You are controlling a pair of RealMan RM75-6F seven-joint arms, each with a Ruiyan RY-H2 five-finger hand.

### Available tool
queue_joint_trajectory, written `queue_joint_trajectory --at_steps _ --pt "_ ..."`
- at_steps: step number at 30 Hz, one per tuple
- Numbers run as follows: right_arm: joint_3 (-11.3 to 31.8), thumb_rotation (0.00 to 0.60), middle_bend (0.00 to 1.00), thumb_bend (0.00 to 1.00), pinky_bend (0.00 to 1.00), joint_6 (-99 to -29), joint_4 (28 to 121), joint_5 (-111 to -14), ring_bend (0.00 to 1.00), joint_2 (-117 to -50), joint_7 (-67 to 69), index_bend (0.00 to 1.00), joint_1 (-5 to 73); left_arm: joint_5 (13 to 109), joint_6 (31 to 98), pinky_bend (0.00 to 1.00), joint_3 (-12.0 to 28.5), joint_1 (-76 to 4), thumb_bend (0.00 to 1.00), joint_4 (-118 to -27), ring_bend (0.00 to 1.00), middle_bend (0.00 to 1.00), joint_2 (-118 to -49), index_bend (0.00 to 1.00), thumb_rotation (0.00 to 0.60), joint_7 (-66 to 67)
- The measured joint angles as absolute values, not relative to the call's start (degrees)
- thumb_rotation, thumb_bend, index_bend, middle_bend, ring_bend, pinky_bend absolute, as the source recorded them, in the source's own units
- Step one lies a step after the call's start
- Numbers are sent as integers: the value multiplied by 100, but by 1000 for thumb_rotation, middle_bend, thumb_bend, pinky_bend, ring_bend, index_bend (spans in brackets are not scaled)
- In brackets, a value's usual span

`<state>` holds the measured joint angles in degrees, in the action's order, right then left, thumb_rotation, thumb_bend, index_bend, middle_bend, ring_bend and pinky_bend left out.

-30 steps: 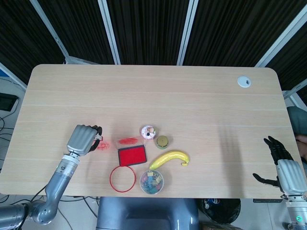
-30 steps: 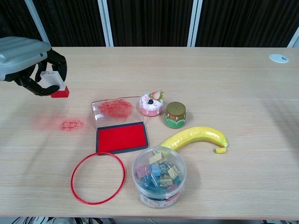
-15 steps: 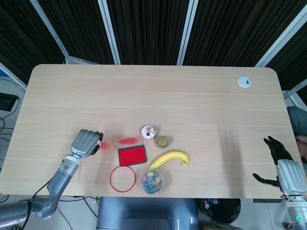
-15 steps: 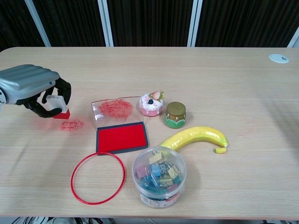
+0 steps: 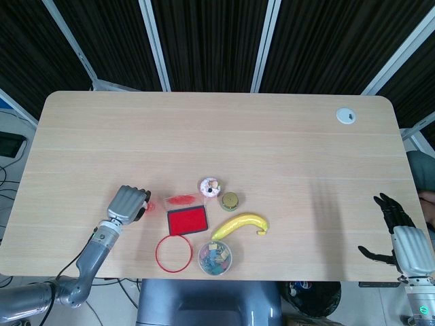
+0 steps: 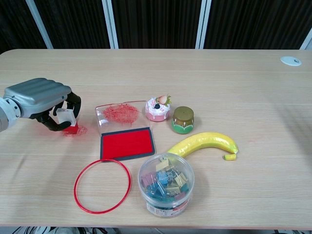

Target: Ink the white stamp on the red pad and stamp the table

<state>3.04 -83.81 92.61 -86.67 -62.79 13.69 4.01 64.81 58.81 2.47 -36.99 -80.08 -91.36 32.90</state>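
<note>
Red ink showed on the pale wooden table [image 6: 253, 87] under the left hand [image 6: 46, 100], where the small white block stamp with a red base [image 6: 68, 119] had come down onto an existing red print [image 6: 80, 129]. A second earlier the stamp hung clear of the surface, up and to the left of that mark; half a second earlier it was lower and nearly over it. Left hand's dark fingers [image 6: 73, 103] stayed curled round the stamp's white body, holding it with the base apparently at the wood. Judged as a second pressing, or a re-press over the first print.

Open red ink pad in a dark tray [image 6: 127, 143] lay just right of the stamp, its clear lid smeared red [image 6: 119, 113] behind it.

Right hand [image 5: 401, 234] stayed at the far right table edge, fingers spread, holding nothing.

Table already carried a print, so the task looked near done; lifting straight up should avoid a smudge.
</note>
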Motion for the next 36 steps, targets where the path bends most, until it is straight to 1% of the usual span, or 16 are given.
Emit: queue_joint_trajectory --at_steps 7,20,25,32,36 --pt "305 600 0 124 175 -8379 9264 -8665 0 -6282 1363 0 402 6451 5846 529 268 -3714 457 -7928 477 594 -9217 591 600 3334" --pt "304 600 0 124 175 -8383 9269 -8669 0 -6281 1364 0 400 6313 5804 498 306 -3725 416 -7754 433 548 -9388 546 600 3517" --pt "304 600 0 124 175 -8385 9269 -8670 0 -6282 1363 0 399 6247 5789 486 312 -3719 401 -7733 411 506 -9413 482 600 3602" --pt "305 600 0 124 175 -8393 9266 -8673 0 -6284 1363 0 396 6145 5757 466 304 -3710 389 -7732 381 464 -9420 447 600 3717" --pt "304 600 0 125 175 -8389 9269 -8671 0 -6282 1365 0 396 6104 5754 457 308 -3707 379 -7745 368 430 -9417 407 600 3763"
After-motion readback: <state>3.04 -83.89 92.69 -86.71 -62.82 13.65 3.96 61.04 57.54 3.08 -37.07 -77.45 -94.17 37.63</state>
